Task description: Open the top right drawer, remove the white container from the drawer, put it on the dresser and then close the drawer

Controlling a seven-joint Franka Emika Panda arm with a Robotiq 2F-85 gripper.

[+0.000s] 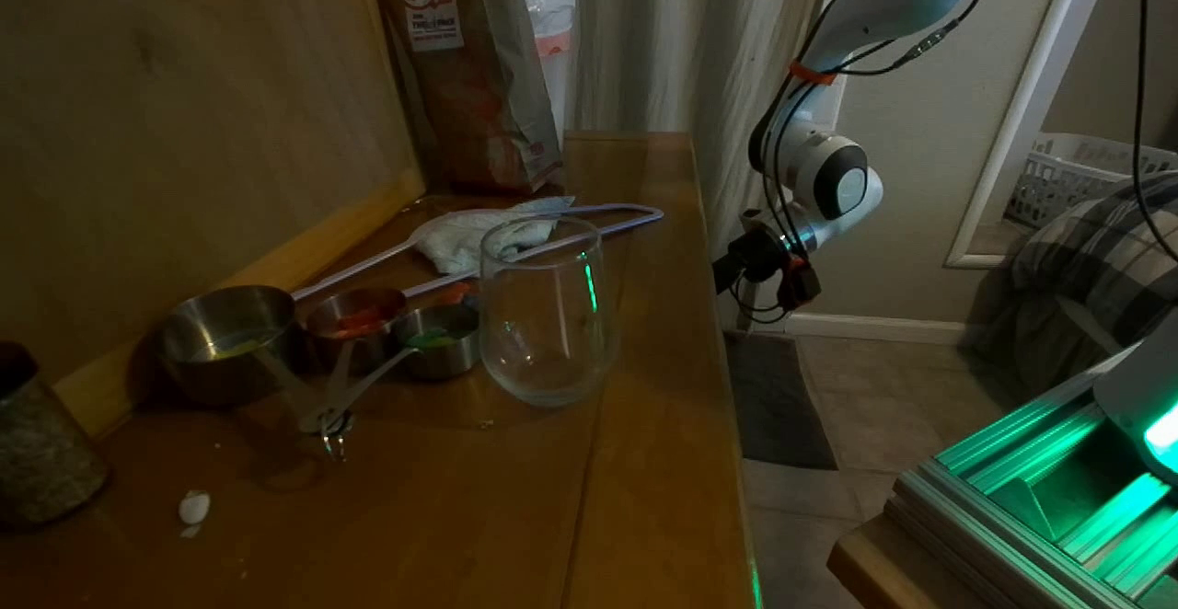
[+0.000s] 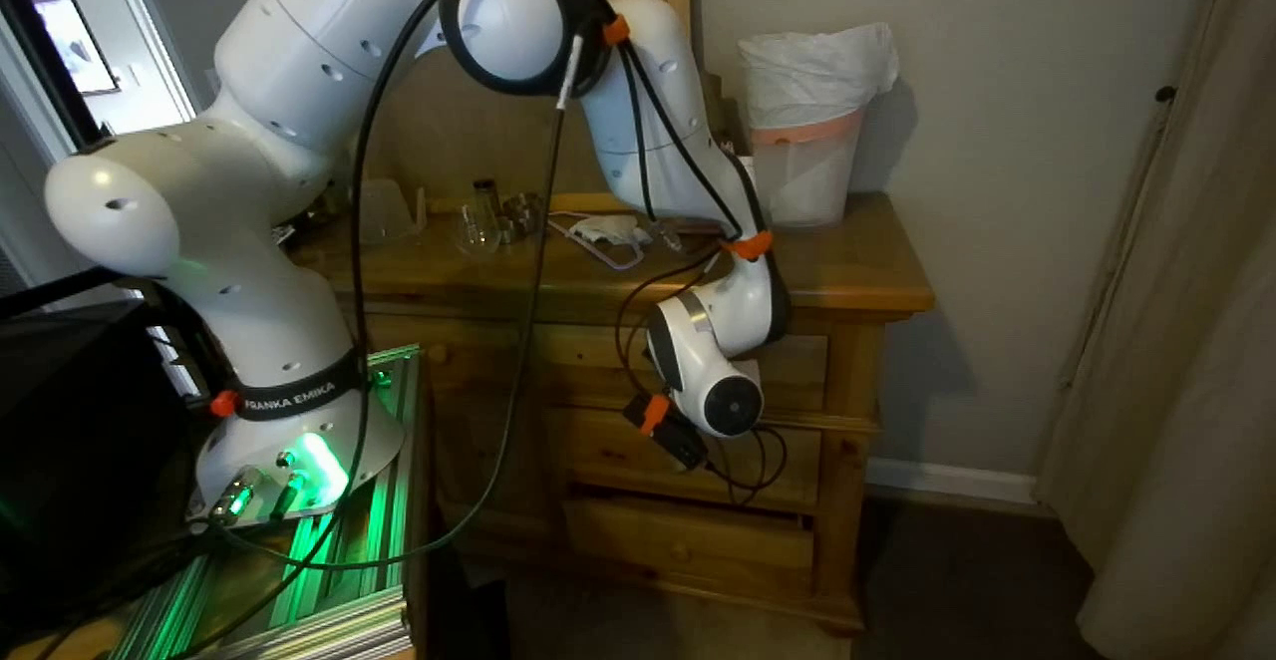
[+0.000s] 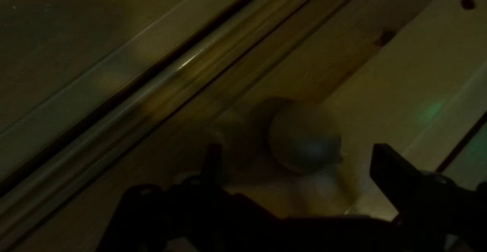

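The brown dresser [image 1: 663, 480] has a glossy, grained top, with a long seam running beside its front edge. In an exterior view a stemless clear glass [image 1: 548, 315] stands upright on it, and just beside it sit three metal measuring cups [image 1: 354, 338], their handles gathered on a ring [image 1: 333, 445] — something red in the middle cup, something green in the smallest. Beyond them lies a pale plastic hanger [image 1: 635, 222] with a whitish cloth [image 1: 465, 241] across it. A dark-lidded jar [image 1: 41, 457] stands at the near end, close to a small white lump [image 1: 194, 508]. At the far end a printed brown paper bag [image 1: 469, 75] stands next to a bin [image 2: 802, 181] lined with a white plastic bag [image 2: 817, 67].

The top right drawer [image 2: 797, 371] is directly under the dresser's top, partly hidden by the robot arm [image 2: 626, 152]; the part that shows looks flush. Lower down, a dark gap runs above the bottom drawer [image 2: 688, 560]. Where the white container is cannot be told. In the dim wrist view the gripper [image 3: 296, 151] has its fingers well apart, a round knob [image 3: 306, 136] showing between them — whether they touch it is unclear.

A pale curtain [image 1: 644, 57] hangs beyond the dresser. A dark mat [image 1: 778, 397] lies on the tiled floor [image 1: 874, 407], and a white laundry basket [image 1: 1068, 172] stands near a checked blanket [image 1: 1114, 232].
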